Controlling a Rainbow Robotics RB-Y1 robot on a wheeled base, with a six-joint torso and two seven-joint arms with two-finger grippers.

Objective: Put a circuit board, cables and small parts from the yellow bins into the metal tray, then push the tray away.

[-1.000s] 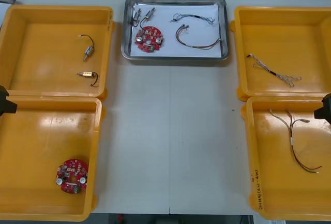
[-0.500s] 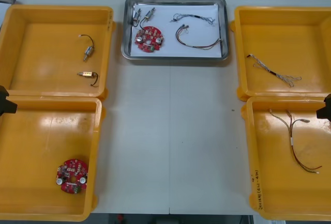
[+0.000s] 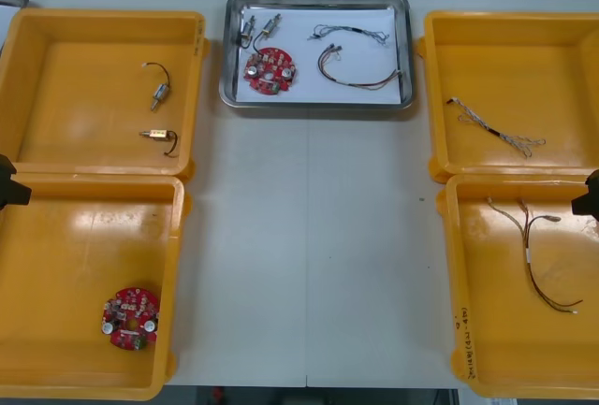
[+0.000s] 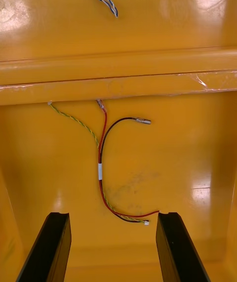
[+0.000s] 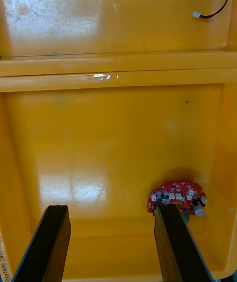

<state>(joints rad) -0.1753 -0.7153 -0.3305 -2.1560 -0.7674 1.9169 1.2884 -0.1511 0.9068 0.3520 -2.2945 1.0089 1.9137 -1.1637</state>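
The metal tray [image 3: 404,50] sits at the table's far middle, white inside. It holds a round red circuit board [image 3: 270,70], small metal parts [image 3: 259,27] and two cables [image 3: 356,66]. My left gripper [image 5: 109,242] is open above the near left yellow bin [image 3: 56,255], where another red circuit board [image 5: 177,197] lies just beyond one finger. Over the near right yellow bin [image 3: 487,330] my right gripper [image 4: 111,247] stands open, a red and yellow cable [image 4: 106,168] lying beyond its fingers. In the front view, the left gripper [image 3: 11,186] and right gripper [image 3: 588,195] sit at the side edges.
The far left yellow bin [image 3: 94,50] holds two small metal parts [image 3: 159,96]. A twisted blue and white cable [image 3: 494,128] lies in the far right yellow bin [image 3: 562,59]. Bare table [image 3: 309,255] runs between the bins, in front of the tray.
The right gripper is still at the right edge of the front view. Nothing has moved.
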